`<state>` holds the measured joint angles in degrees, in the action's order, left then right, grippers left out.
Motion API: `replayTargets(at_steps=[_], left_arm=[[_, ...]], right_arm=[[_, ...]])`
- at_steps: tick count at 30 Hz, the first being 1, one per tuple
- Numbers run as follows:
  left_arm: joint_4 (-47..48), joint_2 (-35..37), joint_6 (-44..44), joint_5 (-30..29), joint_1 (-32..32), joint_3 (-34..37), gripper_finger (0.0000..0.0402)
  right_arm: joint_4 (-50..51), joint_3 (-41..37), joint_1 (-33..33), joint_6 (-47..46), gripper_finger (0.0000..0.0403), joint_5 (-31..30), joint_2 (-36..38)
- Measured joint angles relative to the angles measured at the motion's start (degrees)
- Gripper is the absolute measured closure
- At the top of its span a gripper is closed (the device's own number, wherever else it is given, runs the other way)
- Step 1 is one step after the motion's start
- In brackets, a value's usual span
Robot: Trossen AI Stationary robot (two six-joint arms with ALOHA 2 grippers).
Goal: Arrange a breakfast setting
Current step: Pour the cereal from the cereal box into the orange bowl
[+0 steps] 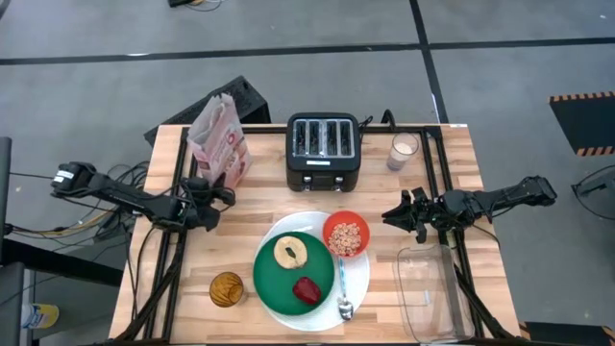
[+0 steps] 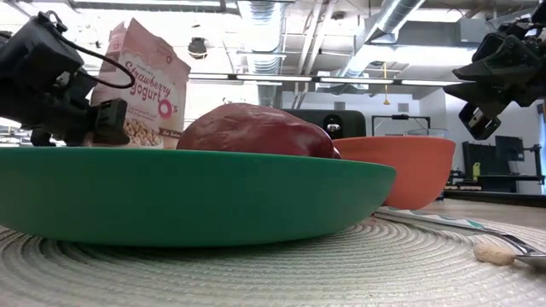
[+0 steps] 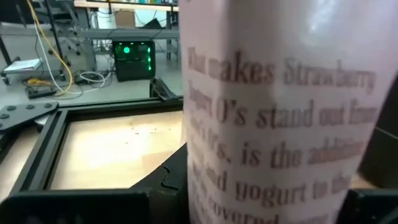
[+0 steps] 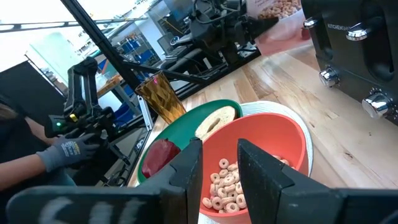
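The left pincer (image 1: 219, 195) grips the cereal box (image 1: 219, 141); the right pincer (image 1: 394, 215), slightly open and empty, hovers beside the red-orange bowl (image 1: 346, 234).

Grey floor (image 1: 317, 24) crossed by dark lines surrounds the wooden table (image 1: 259, 207), with a hazard-striped mat (image 1: 582, 120) far beyond the right gripper. Ceiling ducts (image 2: 256, 26) and strip lights (image 2: 281, 78) hang overhead. Past the left gripper, a green-lit box (image 3: 132, 57) sits under a bench.
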<state>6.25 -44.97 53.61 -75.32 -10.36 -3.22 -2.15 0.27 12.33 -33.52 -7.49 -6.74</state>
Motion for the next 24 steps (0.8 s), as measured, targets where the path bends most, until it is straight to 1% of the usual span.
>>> replayTargets(at_steps=[4,9,12,15,19,24], left_arm=[[-0.8,0.0,0.0,2.2,1.3,0.0,0.0277],[-1.0,0.0,-1.4,6.0,1.7,0.0,0.0206],[-3.1,0.0,-4.0,6.1,1.6,0.0,0.0163],[-5.6,0.0,-7.4,5.1,1.4,-0.2,0.0131],[-5.7,0.6,-11.1,5.7,1.4,-2.0,0.011],[-1.5,4.0,-13.5,9.8,1.4,-3.5,0.0107]], right_arm=[[0.0,0.0,0.0,0.0,0.028,0.0,0.0],[0.0,0.0,0.0,0.0,0.028,0.0,0.0],[0.0,0.0,0.0,0.0,0.028,0.0,0.0],[0.0,0.0,0.0,0.0,0.028,0.0,0.0],[0.0,0.0,0.0,0.0,0.028,0.0,0.0],[0.0,0.0,0.0,0.0,0.028,0.0,0.0]])
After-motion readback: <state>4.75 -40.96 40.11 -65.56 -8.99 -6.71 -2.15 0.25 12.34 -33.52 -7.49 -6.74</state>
